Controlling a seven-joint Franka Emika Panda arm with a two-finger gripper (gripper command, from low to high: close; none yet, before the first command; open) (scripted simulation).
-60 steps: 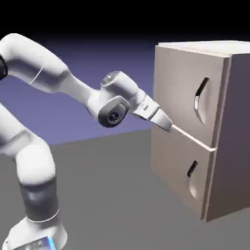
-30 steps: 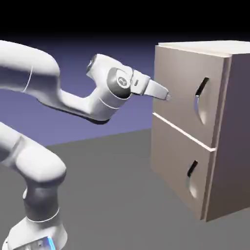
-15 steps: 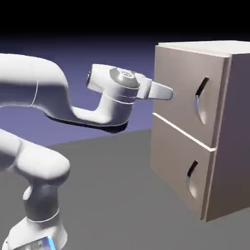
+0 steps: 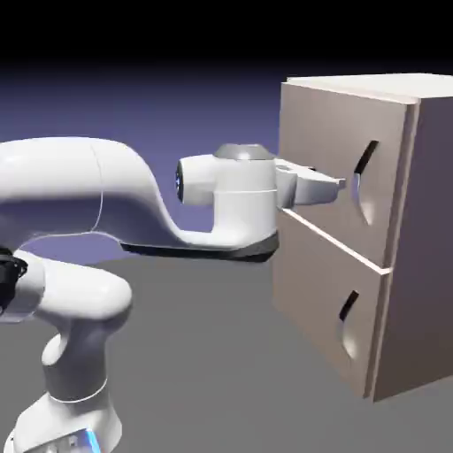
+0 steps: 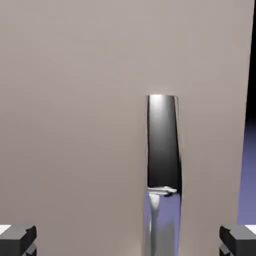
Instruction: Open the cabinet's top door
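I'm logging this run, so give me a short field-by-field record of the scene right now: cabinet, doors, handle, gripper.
cabinet: beige-tan box, two stacked door panels
top door: shut, flush with the front
top door handle: dark, vertical, bowed, shiny metal bar
lower door: shut, same kind of handle
gripper: level, pointed at the top door, close to its handle
fingers: spread wide, nothing between them; in the hand view the handle lies between them, right of centre
contact: none visible
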